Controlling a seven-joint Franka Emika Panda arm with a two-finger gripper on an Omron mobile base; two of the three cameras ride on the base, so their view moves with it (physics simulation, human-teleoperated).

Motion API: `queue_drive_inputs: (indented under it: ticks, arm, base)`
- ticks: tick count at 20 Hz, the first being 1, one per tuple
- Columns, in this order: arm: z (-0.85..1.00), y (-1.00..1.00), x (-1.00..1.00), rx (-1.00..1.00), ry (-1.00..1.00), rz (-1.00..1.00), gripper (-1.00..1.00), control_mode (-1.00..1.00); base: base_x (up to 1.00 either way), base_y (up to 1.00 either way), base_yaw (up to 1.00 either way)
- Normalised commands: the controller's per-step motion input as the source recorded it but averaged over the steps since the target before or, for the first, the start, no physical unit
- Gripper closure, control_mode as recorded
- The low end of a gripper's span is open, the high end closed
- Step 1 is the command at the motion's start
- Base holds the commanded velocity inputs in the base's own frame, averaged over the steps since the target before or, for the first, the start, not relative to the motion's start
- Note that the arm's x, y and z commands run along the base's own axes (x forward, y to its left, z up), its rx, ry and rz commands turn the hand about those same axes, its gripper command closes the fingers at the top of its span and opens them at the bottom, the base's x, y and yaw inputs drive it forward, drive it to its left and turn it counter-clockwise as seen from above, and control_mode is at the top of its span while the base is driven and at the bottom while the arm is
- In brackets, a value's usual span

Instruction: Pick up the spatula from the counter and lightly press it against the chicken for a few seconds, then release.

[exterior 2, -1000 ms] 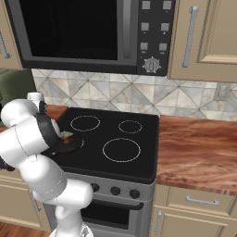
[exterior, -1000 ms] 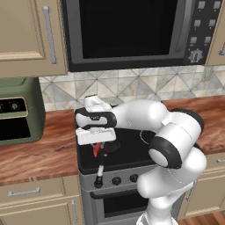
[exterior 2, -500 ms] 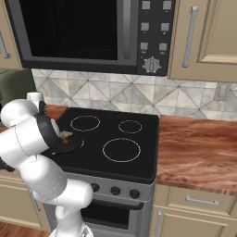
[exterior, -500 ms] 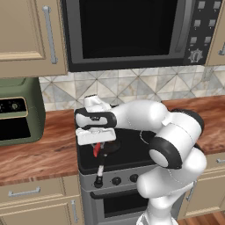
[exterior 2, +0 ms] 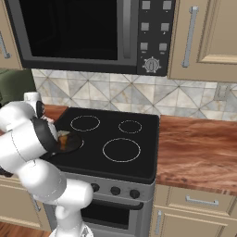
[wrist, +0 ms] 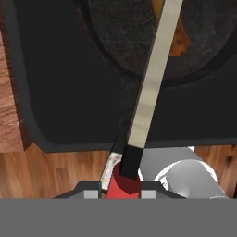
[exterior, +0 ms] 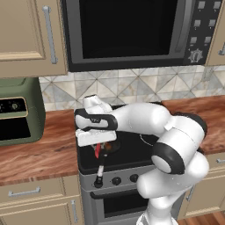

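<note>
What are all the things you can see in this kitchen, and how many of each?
black and grey microwave: 1, black, above the stove
tan wooden cabinets: several, tan, above and below the counter
patterned tile wall: 1, grey-beige, behind the stove
green countertop oven: 1, green, on the counter left of the stove
brown wooden counter: 2 stretches, brown, either side of the stove
black stove: 1, black, between the counters
dark round pan: 1, dark grey, front-left of the stove
orange-brown chicken piece: 1, orange-brown, in the pan
cream-bladed spatula: 1, cream with red handle, reaching over the pan
white robot arm: 1, white, over the stove
gripper: 1, dark, shut on the spatula's handle
</note>
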Motion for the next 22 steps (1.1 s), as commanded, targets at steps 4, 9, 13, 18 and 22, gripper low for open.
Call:
queue_drive_inputs:
  ticks: [4, 9, 13, 18, 22]
  arm:
    - [0.22, -0.15, -0.3, 0.02, -0.11, 0.06, 1.0, -1.0]
    - [0.35, -0.29, -0.26, 0.04, -0.1, 0.06, 1.0, -1.0]
    - [0.3, -0.41, -0.27, 0.05, -0.09, 0.06, 1.0, -1.0]
    - [0.28, -0.42, -0.38, 0.07, -0.09, 0.06, 1.0, -1.0]
    - [0.32, -0.36, -0.46, 0.07, -0.1, 0.07, 1.0, -1.0]
  base:
    - [0.0, 0.0, 0.0]
    - [0.0, 0.0, 0.0]
    - [0.0, 0.0, 0.0]
    - [0.0, 0.0, 0.0]
    - [0.0, 0.0, 0.0]
